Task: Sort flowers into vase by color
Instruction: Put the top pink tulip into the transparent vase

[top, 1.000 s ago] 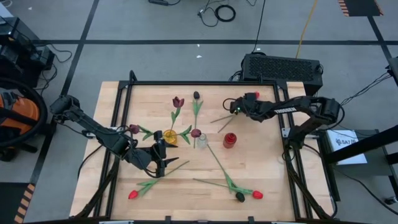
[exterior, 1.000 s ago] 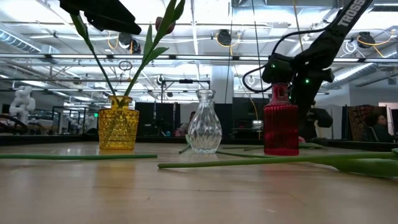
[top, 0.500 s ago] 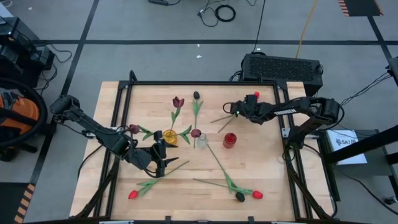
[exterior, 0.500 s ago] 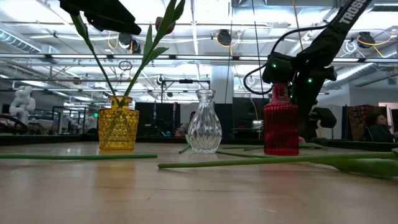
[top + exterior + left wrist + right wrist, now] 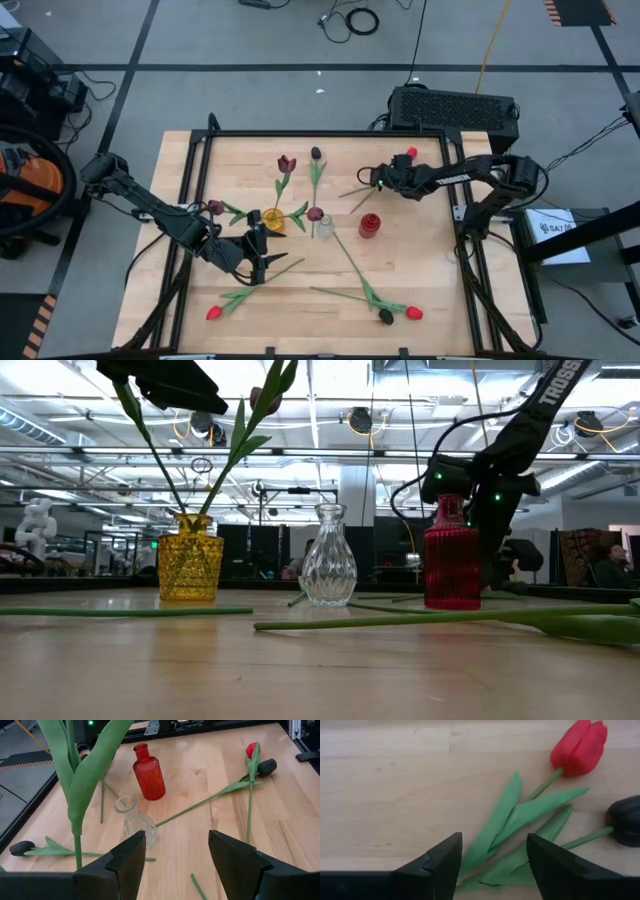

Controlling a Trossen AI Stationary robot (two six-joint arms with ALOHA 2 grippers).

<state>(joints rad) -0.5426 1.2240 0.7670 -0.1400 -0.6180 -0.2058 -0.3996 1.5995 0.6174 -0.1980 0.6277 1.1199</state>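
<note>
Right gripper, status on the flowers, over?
Right gripper open, low over a red tulip and black tulip lying on the table, nothing held. Left gripper open, empty, beside the yellow vase. Nothing in the way.

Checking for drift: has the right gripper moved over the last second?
Yes, slightly. In the high view the right gripper has edged down the picture, while the red vase has stayed put.

Red tulip (image 5: 578, 747), green leaves (image 5: 520, 832), black tulip (image 5: 625, 820), open claw (image 5: 492, 865)
</note>
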